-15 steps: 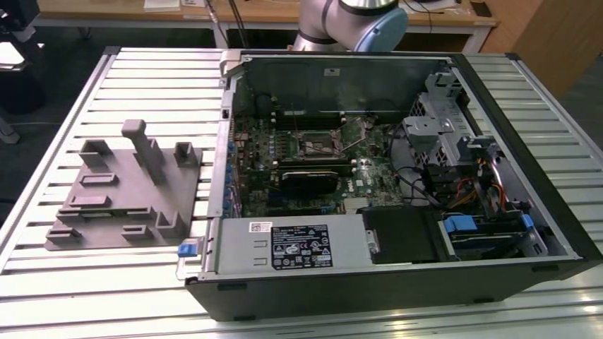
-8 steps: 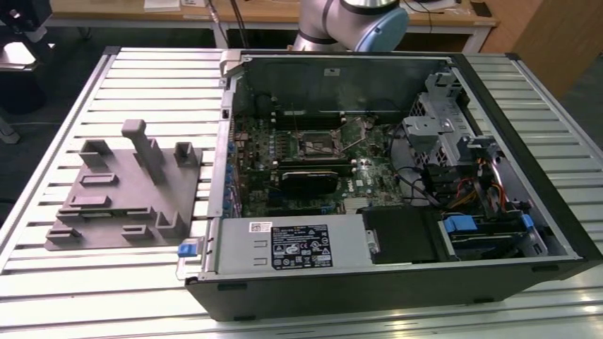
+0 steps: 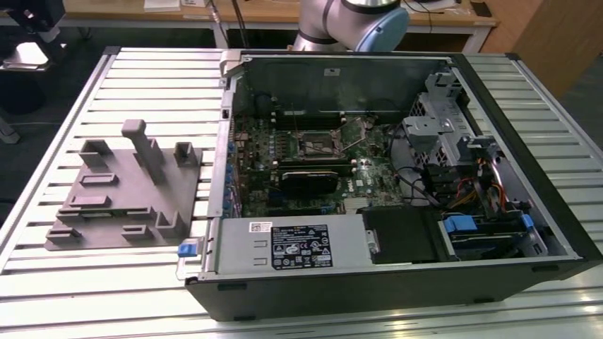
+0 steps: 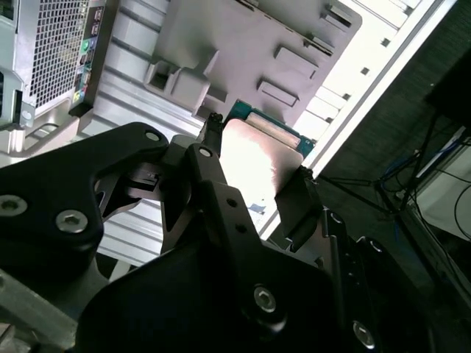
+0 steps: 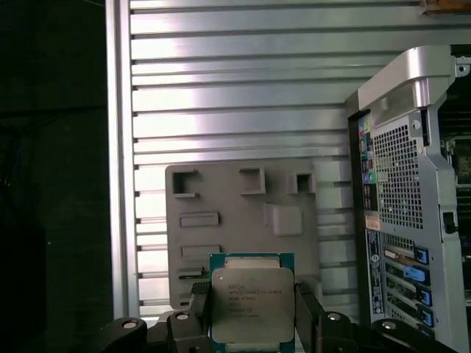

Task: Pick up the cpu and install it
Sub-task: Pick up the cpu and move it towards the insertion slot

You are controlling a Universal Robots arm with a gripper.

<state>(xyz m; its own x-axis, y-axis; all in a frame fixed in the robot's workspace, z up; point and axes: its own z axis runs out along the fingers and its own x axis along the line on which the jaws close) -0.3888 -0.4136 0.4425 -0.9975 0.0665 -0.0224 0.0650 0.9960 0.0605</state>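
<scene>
I see the tool (image 5: 252, 312) clenched on the cpu (image 5: 252, 301), with fingers (image 5: 200, 305) on two opposite edges and the metal top facing the first wrist camera. The cpu is held off the counter (image 5: 235, 73). The grey fixture (image 5: 243, 213) lies behind it, and the open PC case (image 5: 401, 206) is beside that.

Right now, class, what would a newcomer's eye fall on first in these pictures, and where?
The cpu stands out in the first wrist view, clamped in the gripper with the grey fixture block behind it. In the exterior view, the open computer case lies on the slatted table, with the block on the exterior view's left.
</scene>
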